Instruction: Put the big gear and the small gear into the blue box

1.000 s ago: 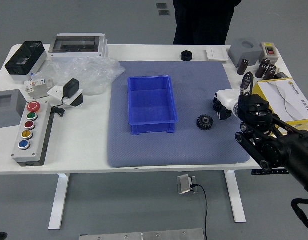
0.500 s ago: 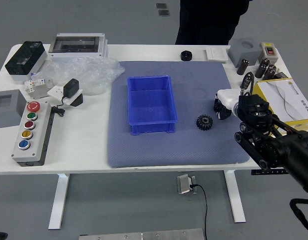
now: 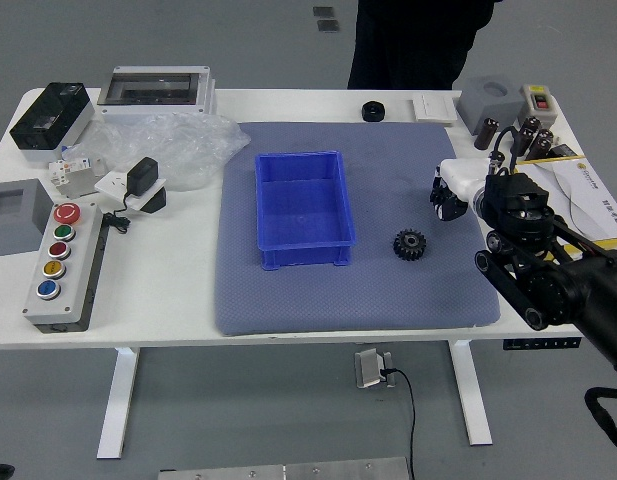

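One black toothed gear (image 3: 409, 244) lies flat on the grey-blue mat, to the right of the blue box (image 3: 306, 252). The box's visible floor is bare. My right hand (image 3: 447, 199), white-backed with black parts, is over the mat's right side, behind and to the right of that gear and not touching it. Whether it holds a second gear is hidden by the hand. A small black part of my left arm (image 3: 0, 471) seems to show at the bottom left corner.
A black round piece (image 3: 373, 111) sits behind the mat. Plastic wrap (image 3: 173, 150) and a button panel (image 3: 66, 262) are at left. A yellow-edged box (image 3: 588, 205) stands beside my right forearm. A person in dark clothing stands beyond the table, hands unseen.
My right hand has risen a little, and its wrist and forearm have turned slightly. The visible gear and blue box have stayed put. The person's dark clothing has shifted slightly.
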Tool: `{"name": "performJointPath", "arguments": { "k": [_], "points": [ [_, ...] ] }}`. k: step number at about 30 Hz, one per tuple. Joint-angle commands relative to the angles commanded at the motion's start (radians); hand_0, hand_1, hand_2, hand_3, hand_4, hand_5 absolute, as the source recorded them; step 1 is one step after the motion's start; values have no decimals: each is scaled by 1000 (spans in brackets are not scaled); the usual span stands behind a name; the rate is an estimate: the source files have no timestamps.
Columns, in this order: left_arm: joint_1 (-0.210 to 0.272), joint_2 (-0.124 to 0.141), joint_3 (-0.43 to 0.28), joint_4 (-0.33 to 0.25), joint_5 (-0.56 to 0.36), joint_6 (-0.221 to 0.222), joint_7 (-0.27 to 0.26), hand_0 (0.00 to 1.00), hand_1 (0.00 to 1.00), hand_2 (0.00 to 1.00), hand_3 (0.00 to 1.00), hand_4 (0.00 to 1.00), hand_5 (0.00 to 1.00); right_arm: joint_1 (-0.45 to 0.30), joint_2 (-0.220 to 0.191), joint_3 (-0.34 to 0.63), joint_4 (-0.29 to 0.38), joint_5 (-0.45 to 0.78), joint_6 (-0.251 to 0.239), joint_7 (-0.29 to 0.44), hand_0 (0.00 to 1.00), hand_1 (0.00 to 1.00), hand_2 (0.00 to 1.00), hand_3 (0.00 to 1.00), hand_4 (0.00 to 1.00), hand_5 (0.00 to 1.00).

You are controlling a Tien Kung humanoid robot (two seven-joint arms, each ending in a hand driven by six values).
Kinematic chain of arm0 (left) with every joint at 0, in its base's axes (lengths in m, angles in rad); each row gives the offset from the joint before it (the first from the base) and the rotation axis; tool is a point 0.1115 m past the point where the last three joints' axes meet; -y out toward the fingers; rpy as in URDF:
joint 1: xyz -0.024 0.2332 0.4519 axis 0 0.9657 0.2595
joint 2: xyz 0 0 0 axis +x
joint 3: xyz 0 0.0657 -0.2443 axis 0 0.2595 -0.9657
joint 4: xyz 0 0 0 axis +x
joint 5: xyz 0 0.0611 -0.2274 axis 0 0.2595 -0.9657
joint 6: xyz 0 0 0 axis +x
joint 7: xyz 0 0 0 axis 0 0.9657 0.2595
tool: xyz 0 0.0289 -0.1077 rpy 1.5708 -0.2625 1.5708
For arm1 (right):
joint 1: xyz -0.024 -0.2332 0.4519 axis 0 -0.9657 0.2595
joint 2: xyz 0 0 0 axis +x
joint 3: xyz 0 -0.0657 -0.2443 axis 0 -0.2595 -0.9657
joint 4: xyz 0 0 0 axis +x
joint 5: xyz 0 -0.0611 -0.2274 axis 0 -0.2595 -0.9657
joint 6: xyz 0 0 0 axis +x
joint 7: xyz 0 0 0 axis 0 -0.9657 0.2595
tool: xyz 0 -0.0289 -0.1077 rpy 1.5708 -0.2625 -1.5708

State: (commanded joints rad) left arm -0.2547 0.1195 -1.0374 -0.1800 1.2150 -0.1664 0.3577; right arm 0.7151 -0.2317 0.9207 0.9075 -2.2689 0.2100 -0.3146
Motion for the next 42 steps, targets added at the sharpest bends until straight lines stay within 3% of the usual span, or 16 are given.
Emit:
{"name": "performJointPath", "arguments": {
  "k": [8,16,24,25,35,42],
  "points": [
    [3,4,-1,0,-3,1,0,823,784,779,750,660,380,23,-16,18,126,0,7,-10,528,458,486,489,522,140],
    [4,4,-2,0,-1,0,0,824,785,779,750,659,379,39,32,21,242,0,7,-12,531,458,484,487,515,149],
    [9,6,0,0,0,0,-1,823,785,779,750,659,379,51,121,19,245,0,2,-9,530,459,483,486,515,150],
    [10,6,-1,0,2,-1,0,823,785,779,750,659,379,49,149,15,241,0,-2,-8,530,459,483,486,515,150],
    [12,4,0,0,9,-3,1,823,784,779,750,658,378,15,227,-22,229,0,-19,-5,532,459,483,481,518,157],
    [10,4,1,0,12,-4,1,823,784,779,750,658,379,-10,232,-55,218,0,-16,1,536,463,496,519,525,165]
  ]
}}
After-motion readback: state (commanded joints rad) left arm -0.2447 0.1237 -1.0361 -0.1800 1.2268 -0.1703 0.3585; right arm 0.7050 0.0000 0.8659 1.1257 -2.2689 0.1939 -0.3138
